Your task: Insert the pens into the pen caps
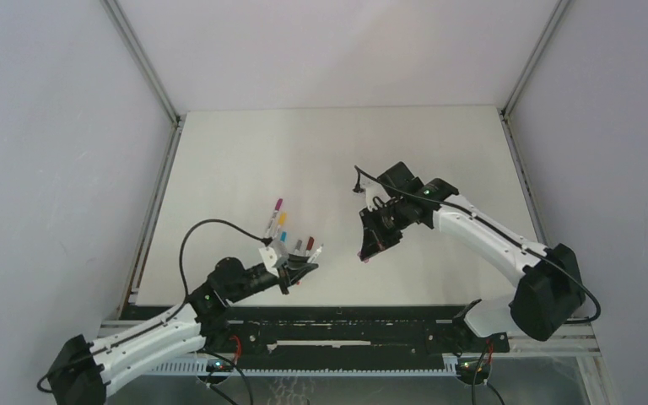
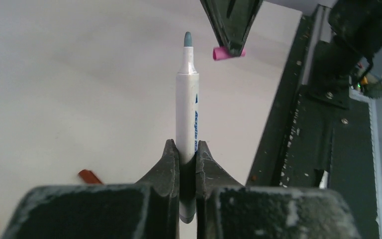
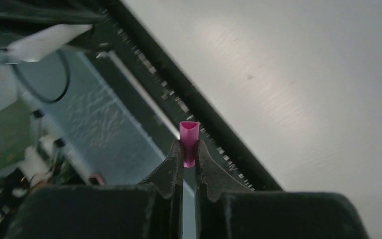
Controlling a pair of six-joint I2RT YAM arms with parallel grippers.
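L fingers (image 2: 170,153) pinch grey-tip pen (image 2: 187,99), R fingers (image 3: 175,155) pinch pink cap (image 3: 189,142)

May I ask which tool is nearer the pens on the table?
Left. The left tool, gripping one pen, is beside the loose pens; the right tool, holding a pink cap, is farther right.

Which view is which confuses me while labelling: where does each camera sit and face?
Top external: above and behind the robot, looking down on the table; both arms show.
Left wrist: on that wrist, looking along the left gripper, shut on a pen, across the table.
Right wrist: on that wrist, looking along the right gripper, shut on a pink cap, towards the table's near edge.
Shared: both wrist views show that cap.
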